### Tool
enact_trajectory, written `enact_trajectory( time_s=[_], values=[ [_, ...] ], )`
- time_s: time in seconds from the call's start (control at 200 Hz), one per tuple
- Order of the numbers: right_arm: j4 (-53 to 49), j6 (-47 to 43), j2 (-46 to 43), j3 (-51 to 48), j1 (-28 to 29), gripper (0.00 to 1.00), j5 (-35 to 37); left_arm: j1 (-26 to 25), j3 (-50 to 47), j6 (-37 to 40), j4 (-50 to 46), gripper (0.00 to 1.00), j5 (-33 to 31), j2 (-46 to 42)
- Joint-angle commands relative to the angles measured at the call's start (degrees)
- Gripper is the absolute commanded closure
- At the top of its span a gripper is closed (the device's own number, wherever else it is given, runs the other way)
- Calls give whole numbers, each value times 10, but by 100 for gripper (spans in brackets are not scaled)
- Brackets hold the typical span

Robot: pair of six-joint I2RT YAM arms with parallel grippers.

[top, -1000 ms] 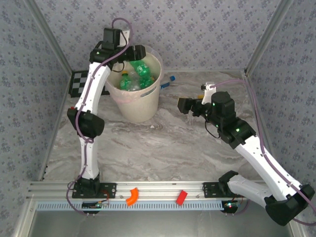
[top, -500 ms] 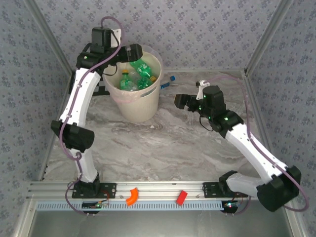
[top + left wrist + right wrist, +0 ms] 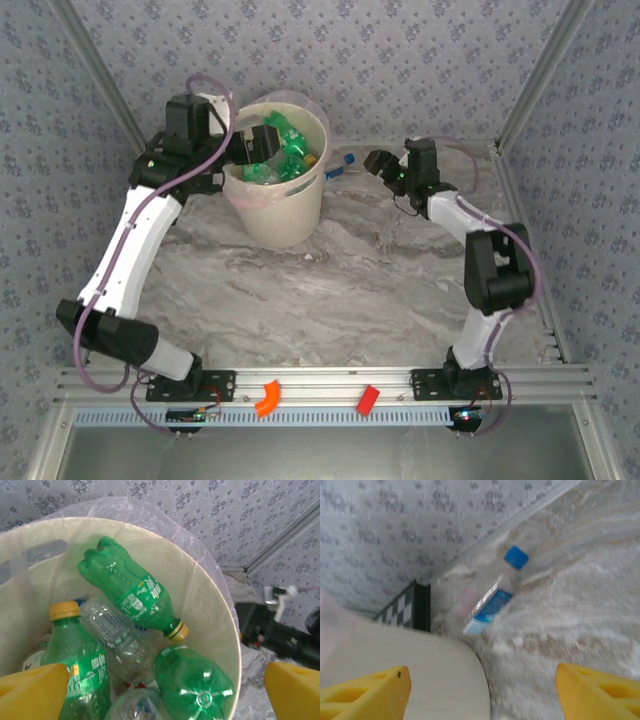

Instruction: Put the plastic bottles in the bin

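Marble table (image 3: 350,290) bearing bin (image 3: 285,215), clear bottle (image 3: 487,602), checkerboard (image 3: 402,611)

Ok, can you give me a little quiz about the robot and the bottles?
1. True or false: the left gripper over the bin is holding a bottle.
2. What colour is the cap of the clear bottle lying on the table? A red, B blue, C yellow.
3. Which gripper is nearest that bottle?
Key: 1 false, it is open and empty. 2 B. 3 the right gripper.

On the green bottle (image 3: 131,592), white label lettering is showing, too small to read; the clear bottle (image 3: 487,602) label is blurring likewise.
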Motion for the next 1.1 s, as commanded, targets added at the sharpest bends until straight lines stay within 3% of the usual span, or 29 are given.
enact_trajectory(
  time_s=[0.0, 0.215, 0.465, 1.095],
  values=[
    [84, 88, 77, 62, -11, 26, -47, -12, -43, -17, 49, 0, -7, -55],
    [94, 157, 225, 199, -18, 30, -47, -29, -118, -31, 58, 0, -23, -119],
    [64, 216, 329, 300, -10, 32, -18, -34, -162, -41, 47, 0, -41, -158],
    [-82, 276, 426, 445, 22, 34, 58, -35, -163, -32, 28, 0, -58, -181]
  ],
)
